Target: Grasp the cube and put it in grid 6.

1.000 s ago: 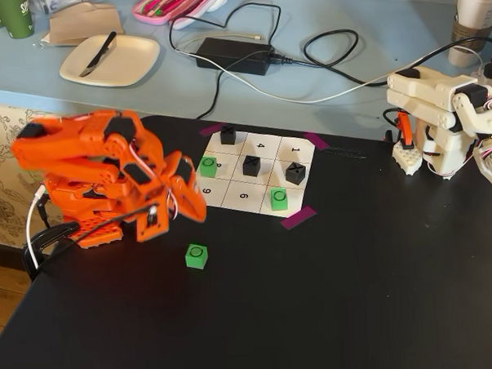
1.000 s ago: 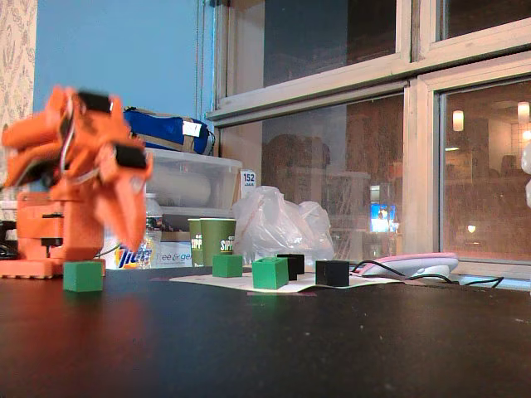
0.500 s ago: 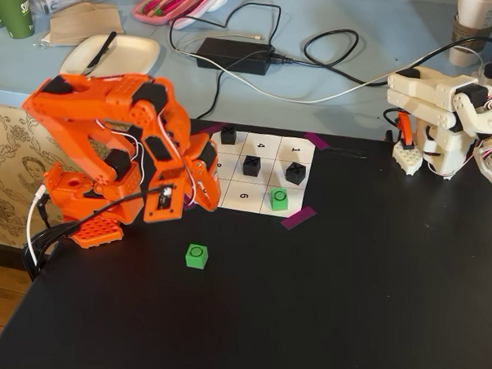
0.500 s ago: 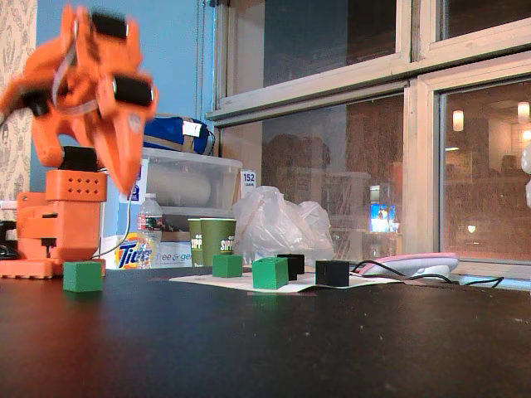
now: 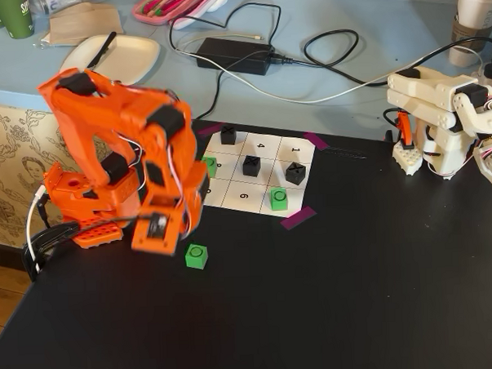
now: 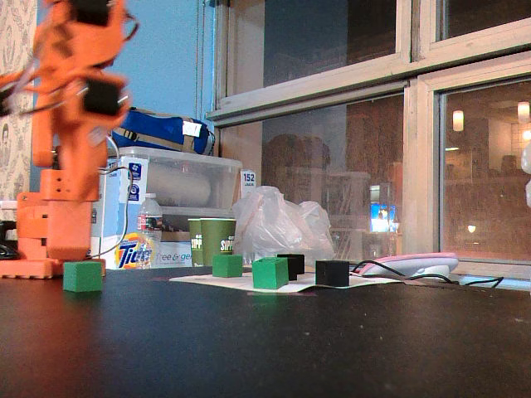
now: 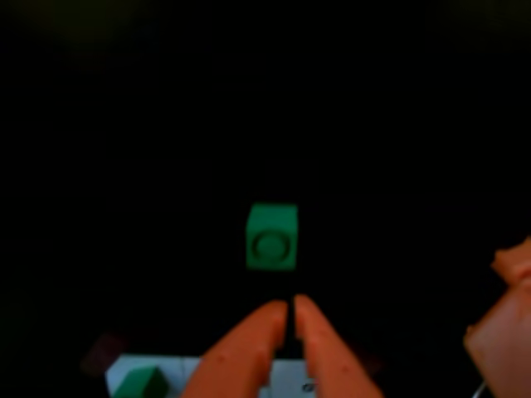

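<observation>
Black tabletop (image 5: 333, 311) is filling most of what you are seeing, with your orange arm (image 5: 118, 157) standing at its left edge in a fixed view and blurring with motion. Beside it the white paper grid (image 5: 258, 172) is lying taped down, carrying three black cubes (image 5: 252, 165) and two green ones; grid 6 (image 5: 243, 195) is sitting bare in the near row, next to the cell holding a green cube (image 5: 278, 198).

The cube (image 5: 196, 255) you are after is resting on the bare table, off the paper, near the grid's closest corner. It is showing bright green with a dark ring on its top face (image 7: 271, 237), upright and square to the wrist view.

Your gripper (image 7: 291, 308) is hanging above the table with its two orange fingers (image 7: 249, 348) pressed together at the tips and nothing between them; the cube is lying just beyond those tips, apart from them.

Compared with half a second ago, the arm's head is swinging down off the grid's left column toward the loose cube, uncovering the green cube (image 5: 209, 165) there. Every cube is staying where it was
</observation>
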{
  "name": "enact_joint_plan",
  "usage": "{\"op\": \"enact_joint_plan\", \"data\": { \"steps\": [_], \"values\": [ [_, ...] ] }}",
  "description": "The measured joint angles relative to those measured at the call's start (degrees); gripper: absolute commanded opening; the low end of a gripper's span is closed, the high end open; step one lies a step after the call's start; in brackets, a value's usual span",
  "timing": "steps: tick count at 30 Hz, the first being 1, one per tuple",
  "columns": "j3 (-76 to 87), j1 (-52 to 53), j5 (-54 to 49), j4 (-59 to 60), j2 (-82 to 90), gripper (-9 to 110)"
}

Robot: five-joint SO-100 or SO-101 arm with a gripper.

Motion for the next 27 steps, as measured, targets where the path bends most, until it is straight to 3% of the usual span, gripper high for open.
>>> {"op": "enact_joint_plan", "data": {
  "steps": [3, 6, 10, 27],
  "values": [
    [-0.09, 2.11, -3.08, -0.09, -2.02, 1],
    [-1.05, 2.81, -4.57, 0.44, -2.46, 18],
    [-1.23, 2.81, -4.75, 1.67, -2.55, 29],
    [-2.99, -3.87, -1.14, 5.54, -5.27, 30]
  ]
}}
